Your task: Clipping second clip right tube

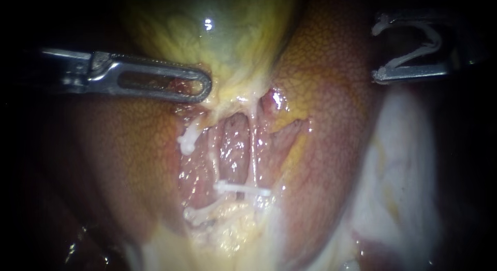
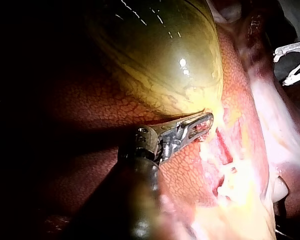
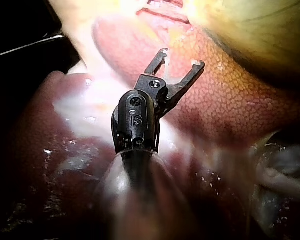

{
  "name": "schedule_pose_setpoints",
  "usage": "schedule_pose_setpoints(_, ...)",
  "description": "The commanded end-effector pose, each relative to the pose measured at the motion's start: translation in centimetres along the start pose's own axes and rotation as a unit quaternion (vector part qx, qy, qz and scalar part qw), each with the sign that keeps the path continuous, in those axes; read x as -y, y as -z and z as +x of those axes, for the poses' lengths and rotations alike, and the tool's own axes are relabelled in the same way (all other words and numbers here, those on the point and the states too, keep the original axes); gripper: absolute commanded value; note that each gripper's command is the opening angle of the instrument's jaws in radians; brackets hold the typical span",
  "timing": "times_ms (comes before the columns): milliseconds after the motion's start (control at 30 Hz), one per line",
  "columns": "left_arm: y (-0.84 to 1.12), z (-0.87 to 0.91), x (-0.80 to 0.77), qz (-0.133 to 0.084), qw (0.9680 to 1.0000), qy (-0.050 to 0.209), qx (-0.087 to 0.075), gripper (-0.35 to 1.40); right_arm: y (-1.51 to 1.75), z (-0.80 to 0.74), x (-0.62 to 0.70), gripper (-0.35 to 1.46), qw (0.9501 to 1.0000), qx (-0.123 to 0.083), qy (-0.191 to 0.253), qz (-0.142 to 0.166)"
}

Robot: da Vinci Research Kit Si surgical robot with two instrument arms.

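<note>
The greenish-yellow gallbladder (image 1: 217, 38) hangs over a dissected window in the liver (image 1: 119, 146). My left instrument (image 1: 204, 87) has its slotted jaws shut on the gallbladder's lower edge, also seen in the left wrist view (image 2: 205, 122). The thin whitish right tube (image 1: 253, 157) runs down the window with one white clip (image 1: 240, 189) across its lower end. The left tube (image 1: 199, 172) carries an upper clip (image 1: 186, 141) and a lower clip (image 1: 196, 214). My right instrument (image 1: 379, 49) stays up and to the right, away from the tubes. Its jaws stand wide apart, holding a white clip (image 1: 414, 51) between them.
Pale fatty tissue (image 1: 404, 162) lies to the right of the liver lobe (image 1: 331, 95). In the right wrist view, my right instrument (image 3: 182, 57) hovers over liver surface (image 3: 230, 105), with the gallbladder (image 3: 260, 25) beyond it.
</note>
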Motion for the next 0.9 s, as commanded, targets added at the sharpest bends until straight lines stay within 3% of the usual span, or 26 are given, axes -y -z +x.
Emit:
schedule_pose_setpoints(33, 0.0, 0.0, 0.0, 0.0, 1.0, 0.0, 0.0, -0.35, 0.0, 0.0, 0.01, 0.5, 1.0, 0.0, 0.0, 0.0)
schedule_pose_setpoints(200, 0.06, -0.02, 0.01, 0.002, 1.0, 0.0, -0.001, -0.35, -0.01, 0.0, 0.01, 0.5, 1.0, 0.0, 0.0, 0.0)
schedule_pose_setpoints(400, 0.4, -0.18, 0.07, -0.002, 1.0, 0.005, -0.003, -0.35, -0.02, 0.0, 0.02, 0.5, 1.0, -0.001, 0.0, 0.001)
schedule_pose_setpoints(633, 0.81, -0.4, 0.2, -0.008, 0.9997, 0.013, 0.018, -0.35, -0.03, 0.0, 0.02, 0.5, 1.0, -0.002, 0.0, 0.001)
schedule_pose_setpoints(900, 0.84, -0.42, 0.23, -0.008, 0.9996, 0.014, 0.021, -0.35, -0.13, 0.04, 0.1, 0.5, 0.9998, -0.013, -0.005, 0.016)
